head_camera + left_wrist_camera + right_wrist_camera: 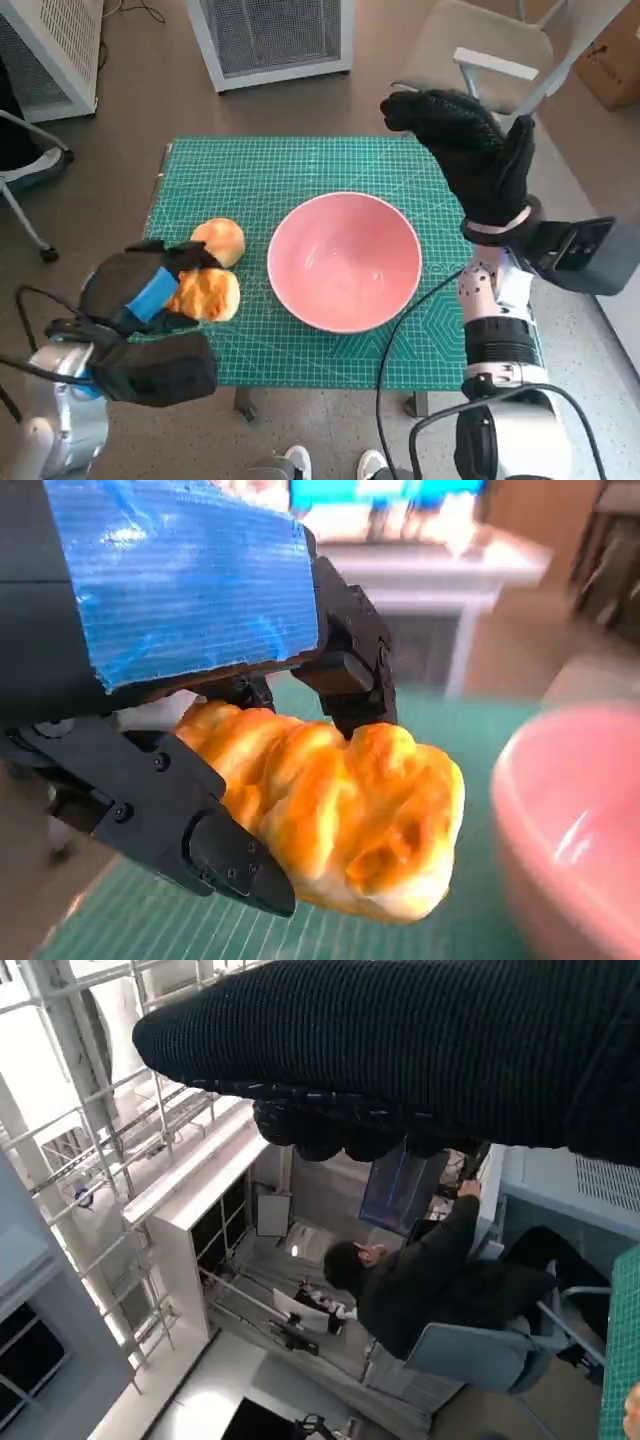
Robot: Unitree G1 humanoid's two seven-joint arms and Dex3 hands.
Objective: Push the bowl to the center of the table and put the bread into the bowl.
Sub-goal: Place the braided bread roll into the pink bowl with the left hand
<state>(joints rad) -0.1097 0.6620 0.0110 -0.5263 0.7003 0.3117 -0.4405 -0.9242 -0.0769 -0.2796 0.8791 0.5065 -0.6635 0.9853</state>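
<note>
Left hand (pixel 190 730) pinches the bread (pixel 340 825) in its fingers (pixel 350 675) beside the bowl (pixel 344 261), right hand (pixel 470 150) spread high; a loose pinch could drop it short.

Pink bowl (pixel 344 261): upright, empty, at table centre. Golden twisted bread (pixel 205 294): left of bowl, near side, gripped by left hand (pixel 140 290). Round bun (pixel 220 240): just beyond it.

The left hand (pixel 150 290) is black plastic with small screws, a wrinkled strip of blue tape across its back. The right hand (pixel 470 150) wears a black knitted glove with a pale cuff band. Both forearms are pale, trailed by black cables.
</note>
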